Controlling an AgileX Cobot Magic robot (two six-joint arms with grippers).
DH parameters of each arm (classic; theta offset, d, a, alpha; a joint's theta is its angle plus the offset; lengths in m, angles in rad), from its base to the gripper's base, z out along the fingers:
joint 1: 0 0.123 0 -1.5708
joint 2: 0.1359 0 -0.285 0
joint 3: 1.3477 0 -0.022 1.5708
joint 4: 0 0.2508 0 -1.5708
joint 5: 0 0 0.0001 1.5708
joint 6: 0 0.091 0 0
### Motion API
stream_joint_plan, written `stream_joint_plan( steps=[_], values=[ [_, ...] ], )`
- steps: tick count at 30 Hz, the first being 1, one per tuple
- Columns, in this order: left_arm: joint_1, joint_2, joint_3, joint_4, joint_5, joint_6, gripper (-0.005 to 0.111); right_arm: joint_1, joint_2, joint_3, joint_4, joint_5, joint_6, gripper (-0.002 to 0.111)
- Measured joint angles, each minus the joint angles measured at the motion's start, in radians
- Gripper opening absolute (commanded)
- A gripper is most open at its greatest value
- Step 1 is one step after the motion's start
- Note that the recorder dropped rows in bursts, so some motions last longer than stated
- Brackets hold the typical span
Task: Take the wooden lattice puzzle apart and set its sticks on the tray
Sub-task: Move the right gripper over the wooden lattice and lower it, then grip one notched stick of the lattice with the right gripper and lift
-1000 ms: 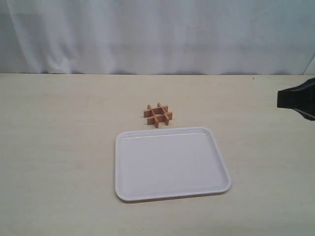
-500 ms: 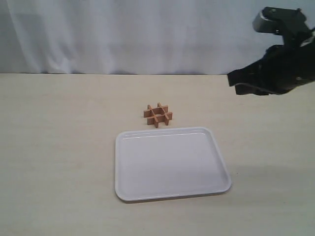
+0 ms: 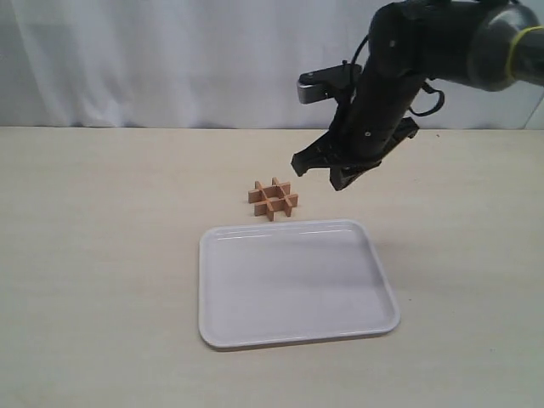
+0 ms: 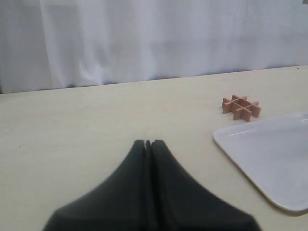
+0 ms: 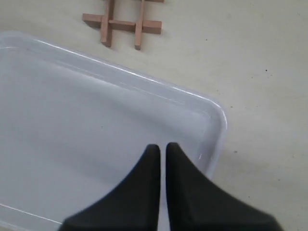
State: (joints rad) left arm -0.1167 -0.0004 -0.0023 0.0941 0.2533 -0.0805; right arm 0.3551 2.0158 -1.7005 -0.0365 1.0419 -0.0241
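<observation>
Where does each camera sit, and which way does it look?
Exterior view: off the arms, facing across the table toward the curtain; shows the right arm near the puzzle.
Left wrist view: on the left arm, looking along the table; shows the shut left gripper.
Right wrist view: on the right arm, looking down at the tray; shows the shut right gripper.
Shared: all see puzzle and tray.
</observation>
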Motion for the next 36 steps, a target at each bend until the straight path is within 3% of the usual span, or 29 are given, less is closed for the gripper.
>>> stream_joint_plan(
  steps=[15, 23, 36],
  values=[
    [0.000, 0.000, 0.000, 0.000, 0.000, 0.000, 0.000, 0.021, 0.374, -0.452, -0.042, 0.167, 0.010, 0.005],
    [0.000, 0.000, 0.000, 0.000, 0.000, 0.000, 0.000, 0.021, 0.461, -0.510, -0.001, 0.174, 0.006, 0.025],
    [0.000, 0.000, 0.000, 0.000, 0.000, 0.000, 0.000, 0.031, 0.468, -0.512, 0.067, 0.133, -0.029, 0.026]
  ],
)
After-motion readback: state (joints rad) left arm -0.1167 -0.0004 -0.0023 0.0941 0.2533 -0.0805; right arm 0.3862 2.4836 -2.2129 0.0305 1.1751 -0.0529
